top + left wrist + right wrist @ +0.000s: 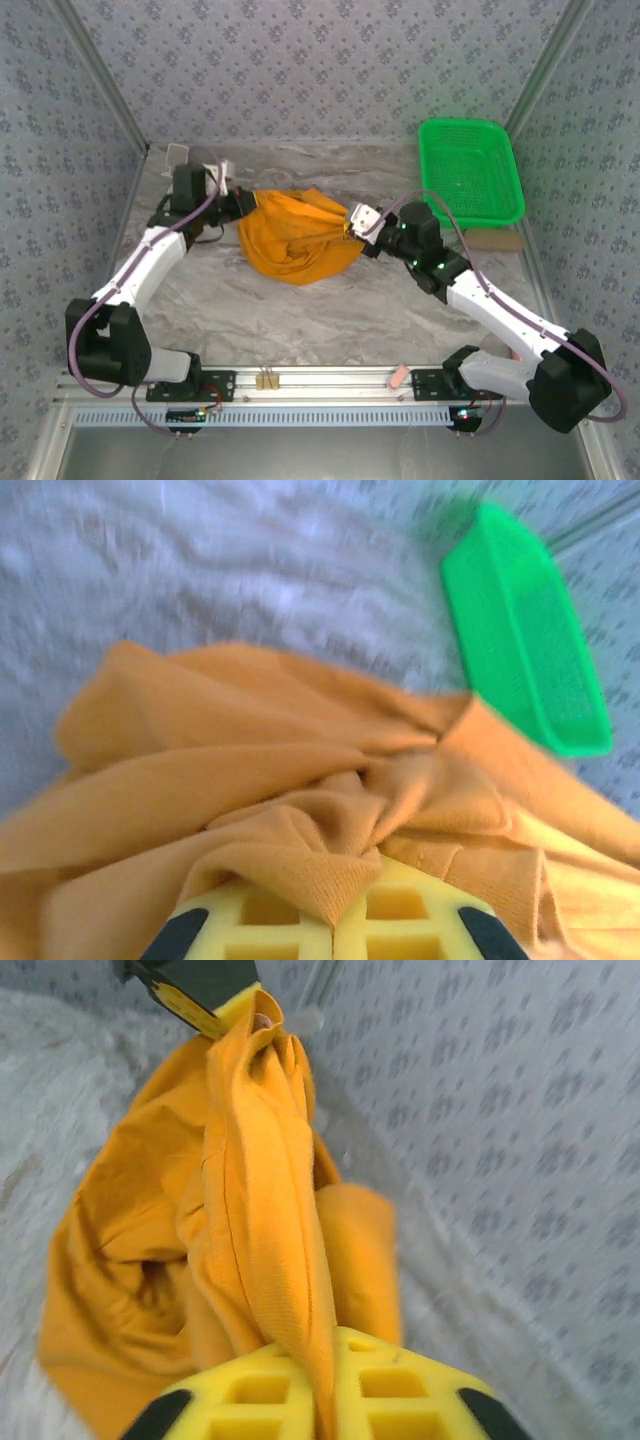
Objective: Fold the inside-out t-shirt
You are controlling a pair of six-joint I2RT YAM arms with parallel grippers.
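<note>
Two grippers clamped tight on cloth: left gripper [244, 205], right gripper [353, 224] | soft orange cotton t-shirt [297, 243] bunched, slung between them | no fold yet; flattening and folding apparently remain.

Grey patterned walls [320, 60] around a marbled tabletop [300, 315]

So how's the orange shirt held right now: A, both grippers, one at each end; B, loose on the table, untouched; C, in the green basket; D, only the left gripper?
A: the left gripper and the right gripper each pinch a bunched edge of the t-shirt, which spans between them.
</note>
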